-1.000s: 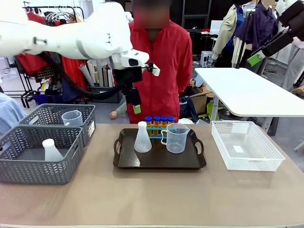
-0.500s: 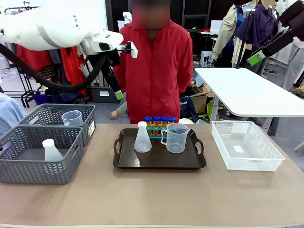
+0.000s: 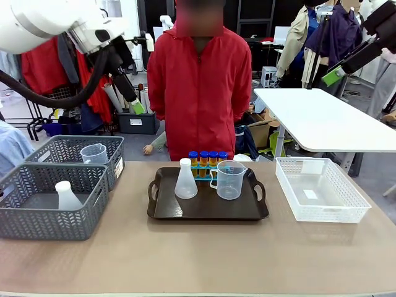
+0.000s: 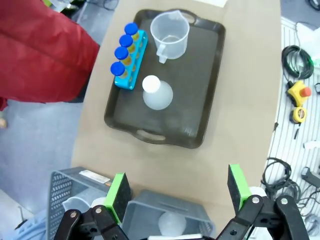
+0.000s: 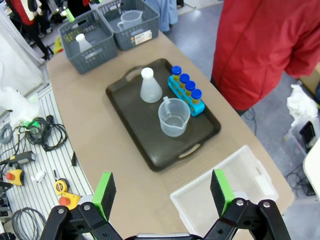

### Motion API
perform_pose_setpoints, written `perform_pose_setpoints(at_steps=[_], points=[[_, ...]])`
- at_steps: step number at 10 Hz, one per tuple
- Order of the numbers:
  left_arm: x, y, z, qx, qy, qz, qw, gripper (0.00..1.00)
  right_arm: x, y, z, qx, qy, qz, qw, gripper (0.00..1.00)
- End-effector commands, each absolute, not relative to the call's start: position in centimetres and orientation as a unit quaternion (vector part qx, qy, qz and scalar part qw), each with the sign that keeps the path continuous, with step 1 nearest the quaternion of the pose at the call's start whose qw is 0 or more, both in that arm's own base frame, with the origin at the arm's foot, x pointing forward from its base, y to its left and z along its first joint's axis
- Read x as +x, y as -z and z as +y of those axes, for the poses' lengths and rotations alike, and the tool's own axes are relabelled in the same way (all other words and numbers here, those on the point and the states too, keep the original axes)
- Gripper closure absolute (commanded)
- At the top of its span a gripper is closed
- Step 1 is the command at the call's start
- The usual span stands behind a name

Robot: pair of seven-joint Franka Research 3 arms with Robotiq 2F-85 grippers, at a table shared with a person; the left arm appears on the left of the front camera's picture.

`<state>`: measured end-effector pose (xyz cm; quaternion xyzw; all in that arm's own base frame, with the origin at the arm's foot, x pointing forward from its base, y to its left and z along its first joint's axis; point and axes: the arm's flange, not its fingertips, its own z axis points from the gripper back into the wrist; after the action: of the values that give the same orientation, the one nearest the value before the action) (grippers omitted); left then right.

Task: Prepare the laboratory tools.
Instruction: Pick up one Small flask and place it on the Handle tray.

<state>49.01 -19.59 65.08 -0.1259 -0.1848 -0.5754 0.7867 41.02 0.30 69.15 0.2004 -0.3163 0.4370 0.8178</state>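
- L gripper (image 4: 177, 192) spread wide, empty, high over table (image 3: 198, 260).
- R gripper (image 5: 162, 192) also wide, empty.
- Flask (image 3: 185, 180), beaker (image 3: 230, 180), tubes (image 3: 208, 158) in rack (image 4: 131, 65) on tray (image 3: 207, 210).

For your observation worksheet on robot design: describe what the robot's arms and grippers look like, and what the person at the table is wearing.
The left arm is glossy white with rounded joints, and a thick black cable loops beneath it. Each gripper, left gripper and right gripper, has black linked fingers with bolts at the joints, tipped with bright green pads. The person wears a red zipped jacket.
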Motion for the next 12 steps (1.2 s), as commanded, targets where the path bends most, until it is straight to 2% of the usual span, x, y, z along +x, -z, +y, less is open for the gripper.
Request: perform_pose_setpoints(at_steps=[1,5,7,12], points=[[49.2,-64.4,-19.8,-0.126,0.574,-0.178,0.789,0.0,41.0,-69.3,0.3,0.204,-0.437,-0.318,0.816,0.0],[50.1,-63.6,-20.0,-0.131,0.588,-0.194,0.774,0.0,41.0,-69.3,0.3,0.204,-0.437,-0.318,0.816,0.0],[48.6,-64.9,-19.0,-0.143,0.595,-0.242,0.753,0.0,41.0,-69.3,0.3,0.204,-0.437,-0.318,0.816,0.0],[47.3,-68.2,-17.0,-0.181,0.617,-0.282,0.712,0.0,41.0,-69.3,0.3,0.204,-0.437,-0.318,0.816,0.0]])
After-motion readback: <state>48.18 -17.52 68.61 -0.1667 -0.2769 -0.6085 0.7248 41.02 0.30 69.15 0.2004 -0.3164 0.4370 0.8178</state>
